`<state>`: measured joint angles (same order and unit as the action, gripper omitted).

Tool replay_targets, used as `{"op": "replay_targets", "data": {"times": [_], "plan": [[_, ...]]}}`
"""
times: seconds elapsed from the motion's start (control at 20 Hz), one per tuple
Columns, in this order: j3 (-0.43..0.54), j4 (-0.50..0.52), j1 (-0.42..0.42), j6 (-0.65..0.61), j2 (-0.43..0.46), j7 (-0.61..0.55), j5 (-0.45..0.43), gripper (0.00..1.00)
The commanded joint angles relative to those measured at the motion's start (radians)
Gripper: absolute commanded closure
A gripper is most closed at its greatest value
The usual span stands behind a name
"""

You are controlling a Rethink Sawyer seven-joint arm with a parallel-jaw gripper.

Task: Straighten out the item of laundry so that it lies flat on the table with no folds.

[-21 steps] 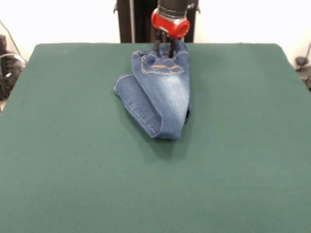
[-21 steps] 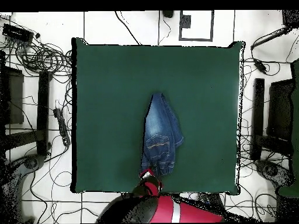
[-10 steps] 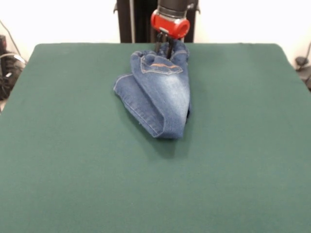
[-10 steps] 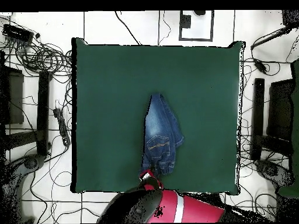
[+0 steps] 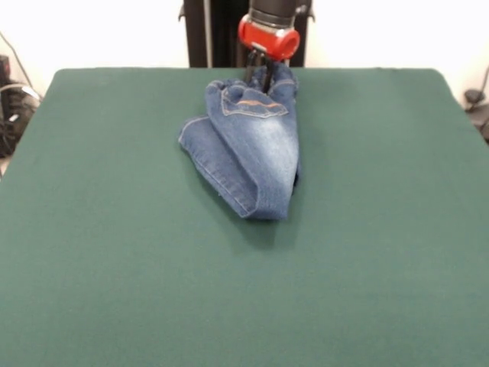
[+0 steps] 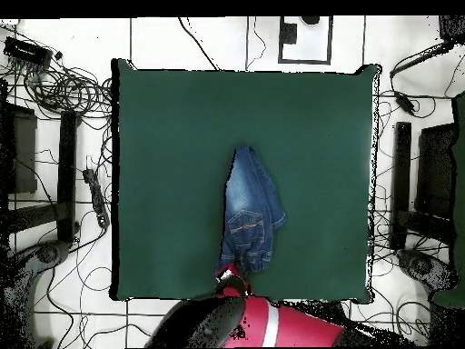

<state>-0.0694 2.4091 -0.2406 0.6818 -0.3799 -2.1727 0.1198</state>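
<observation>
Since the earlier frame almost nothing shifts: gripper [image 5: 262, 75] stays at the waistband, jeans [image 5: 250, 149] still bunched on the table [image 5: 114, 252]. Finger state indeterminable; presumably pinching the waistband to drag the folds out.

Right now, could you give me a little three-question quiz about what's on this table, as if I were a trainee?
1. True or false: the jeans lie spread flat on the table, both legs apart.
2. Which end of the jeans does the gripper meet? A. the leg hems B. the end by the stitched pocket C. it is nowhere near them
3. Fill in: the table top is dark ____.

Key
1. False: they are bunched and folded over, one narrow heap.
2. B: the gripper comes down on the bunched end by the pocket, close to the table's edge on the robot's side.
3. Green.
</observation>
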Motion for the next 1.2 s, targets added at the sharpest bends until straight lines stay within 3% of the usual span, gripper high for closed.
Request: {"op": "replay_targets", "data": {"times": [0.05,0.3,0.55,0.75,1.0,1.2], "plan": [[0.100,0.053,0.125,-0.121,-0.044,-0.240,0.103,1.00],[0.076,0.147,0.246,-0.257,-0.273,-0.186,0.189,1.00],[0.055,0.199,0.299,-0.412,-0.460,-0.129,0.165,1.00],[-0.070,0.204,0.444,-0.610,-0.617,-0.088,0.220,1.00],[-0.114,0.192,0.493,-0.699,-0.677,-0.141,0.176,1.00],[-0.198,0.169,0.635,-0.765,-0.718,-0.208,0.200,1.00]]}}
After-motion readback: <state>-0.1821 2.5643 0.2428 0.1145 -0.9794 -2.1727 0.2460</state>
